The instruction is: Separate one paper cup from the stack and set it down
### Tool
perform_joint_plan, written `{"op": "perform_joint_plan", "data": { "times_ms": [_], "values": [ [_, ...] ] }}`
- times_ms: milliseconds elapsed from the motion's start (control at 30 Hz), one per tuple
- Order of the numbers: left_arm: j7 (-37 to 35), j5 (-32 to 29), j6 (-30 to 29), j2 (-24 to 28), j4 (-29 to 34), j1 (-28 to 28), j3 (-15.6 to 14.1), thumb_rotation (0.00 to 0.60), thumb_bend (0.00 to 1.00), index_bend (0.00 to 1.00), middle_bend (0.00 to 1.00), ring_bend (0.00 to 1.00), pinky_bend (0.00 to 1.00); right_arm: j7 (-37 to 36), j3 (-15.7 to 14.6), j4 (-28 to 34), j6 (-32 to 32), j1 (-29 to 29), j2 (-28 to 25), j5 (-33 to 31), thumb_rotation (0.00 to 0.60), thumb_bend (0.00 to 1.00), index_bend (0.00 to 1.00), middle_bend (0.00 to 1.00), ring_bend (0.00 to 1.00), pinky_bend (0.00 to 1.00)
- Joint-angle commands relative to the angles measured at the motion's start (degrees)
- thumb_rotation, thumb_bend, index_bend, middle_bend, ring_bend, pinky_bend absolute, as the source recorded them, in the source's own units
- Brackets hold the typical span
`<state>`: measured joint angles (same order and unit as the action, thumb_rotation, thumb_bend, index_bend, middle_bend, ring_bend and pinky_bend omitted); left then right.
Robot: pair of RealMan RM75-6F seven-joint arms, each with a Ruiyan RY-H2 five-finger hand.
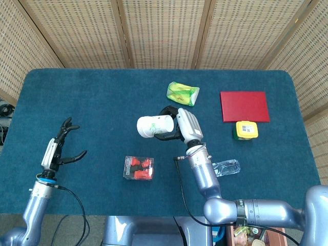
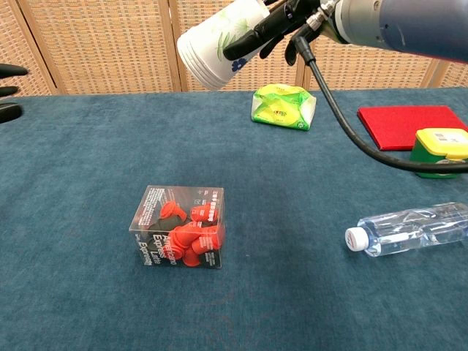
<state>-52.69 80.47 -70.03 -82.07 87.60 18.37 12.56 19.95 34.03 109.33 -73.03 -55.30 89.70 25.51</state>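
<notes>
My right hand (image 1: 185, 124) holds a stack of white paper cups (image 1: 151, 126) on its side, well above the table, with the cup mouths pointing left. In the chest view the cup stack (image 2: 217, 41) sits at the top, dark fingers (image 2: 263, 28) wrapped around its bottom end. My left hand (image 1: 57, 147) hovers over the left side of the table, open with fingers spread, well apart from the cups. Only its fingertips (image 2: 9, 91) show at the chest view's left edge.
On the blue table (image 1: 82, 102) lie a clear box of red pieces (image 1: 139, 168), a green-yellow packet (image 1: 182, 93), a red flat book (image 1: 244, 106), a yellow-lidded green container (image 1: 246, 129) and a plastic bottle (image 2: 409, 228) lying on its side.
</notes>
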Motion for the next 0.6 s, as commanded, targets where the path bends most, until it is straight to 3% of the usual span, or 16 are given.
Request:
{"op": "perform_joint_plan", "data": {
  "times_ms": [33, 300, 600],
  "values": [
    [-5.4, 0.6, 2.89, -2.71, -1.59, 3.06, 0.9, 0.6, 0.22, 0.28, 0.0, 0.0, 0.0, 0.12, -0.12, 0.07, -0.12, -0.13, -0.06, -0.18, 0.6, 0.19, 0.78, 0.65, 0.51, 0.74],
    [-11.1, 1.8, 4.53, -7.08, -4.61, 6.86, 1.45, 0.6, 0.22, 0.35, 0.0, 0.0, 0.0, -0.01, -0.44, -0.11, 0.02, -0.6, 0.02, -0.57, 0.6, 0.19, 0.78, 0.65, 0.51, 0.74],
    [-12.66, 1.04, 5.94, -9.75, -5.57, 8.89, 1.25, 0.6, 0.22, 0.38, 0.0, 0.0, 0.0, -0.13, -0.82, -1.34, 0.35, -1.2, 0.47, -0.93, 0.6, 0.19, 0.78, 0.65, 0.51, 0.74]
  ]
}}
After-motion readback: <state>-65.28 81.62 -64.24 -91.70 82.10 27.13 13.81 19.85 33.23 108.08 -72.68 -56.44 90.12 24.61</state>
